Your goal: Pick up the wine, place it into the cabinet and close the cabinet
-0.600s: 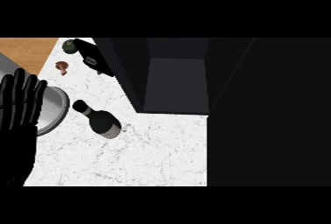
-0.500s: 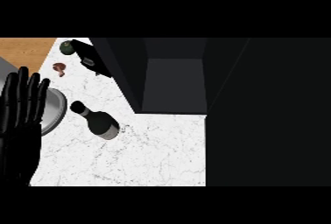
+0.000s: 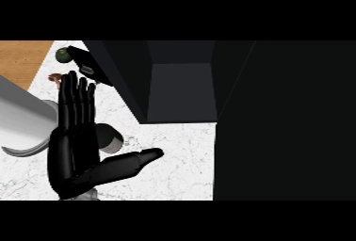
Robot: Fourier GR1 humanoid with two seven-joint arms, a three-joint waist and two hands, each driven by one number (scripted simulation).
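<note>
Left hand (image 3: 78, 155) is spread wide, nothing held, over the wine (image 3: 110, 138). Fingers should be curled round the bottle body before lifting toward the open cabinet (image 3: 179, 94).

One hand (image 3: 75, 160) shows, at the view's left — black all over, with a faint gloss that catches pale streaks along its edges; the fingers (image 3: 75, 101) are long, slim and rounded at the tips, split by thin dark seams into segments; the thumb (image 3: 132, 161) is thicker, blunt-ended, with a soft sheen on its upper side; the palm is broad and smooth, without markings, screws or cables; below it a small grey patch of forearm (image 3: 84, 197) — light, matte — meets the picture's lower edge.
</note>
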